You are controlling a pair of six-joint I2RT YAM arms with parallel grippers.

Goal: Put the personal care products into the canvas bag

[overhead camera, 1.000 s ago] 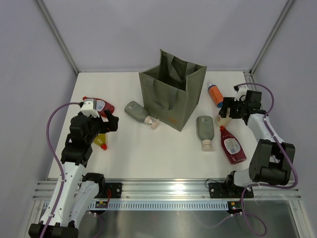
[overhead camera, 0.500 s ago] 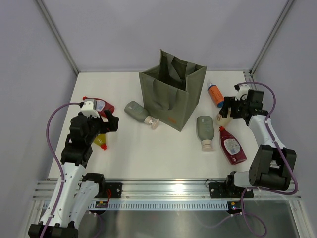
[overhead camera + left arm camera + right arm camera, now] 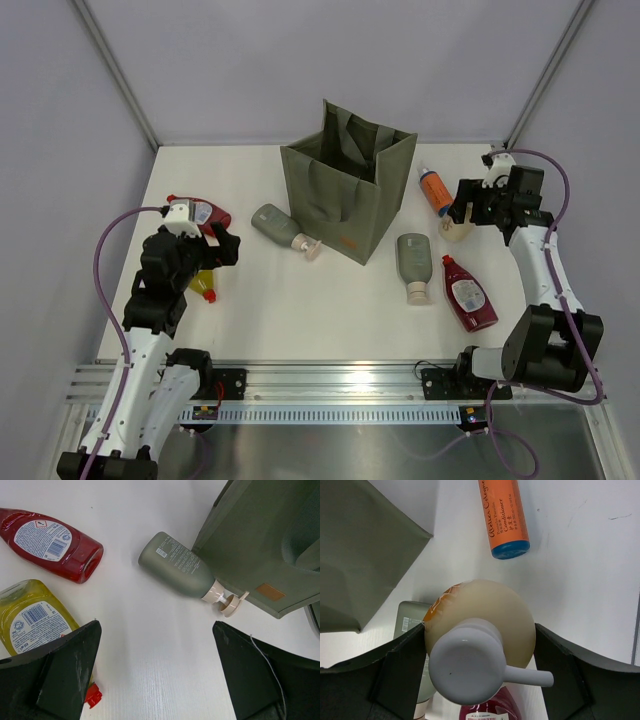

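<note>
Over the white worktop (image 3: pixel 300 300), the right gripper (image 3: pixel 480 652) clamped the cream pump bottle (image 3: pixel 487 605) right of the canvas bag (image 3: pixel 345 195). The left gripper (image 3: pixel 157 672) hung spread, empty. That rounded bottle could slip, I reckoned.

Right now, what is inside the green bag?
Inside the canvas bag, only dark fabric shows, no bottle. Its walls hide the bottom, so I cannot be sure.

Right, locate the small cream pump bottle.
The small cream pump bottle is on the top view's right side, clamped in the right gripper, beside the orange blue-capped bottle.
</note>
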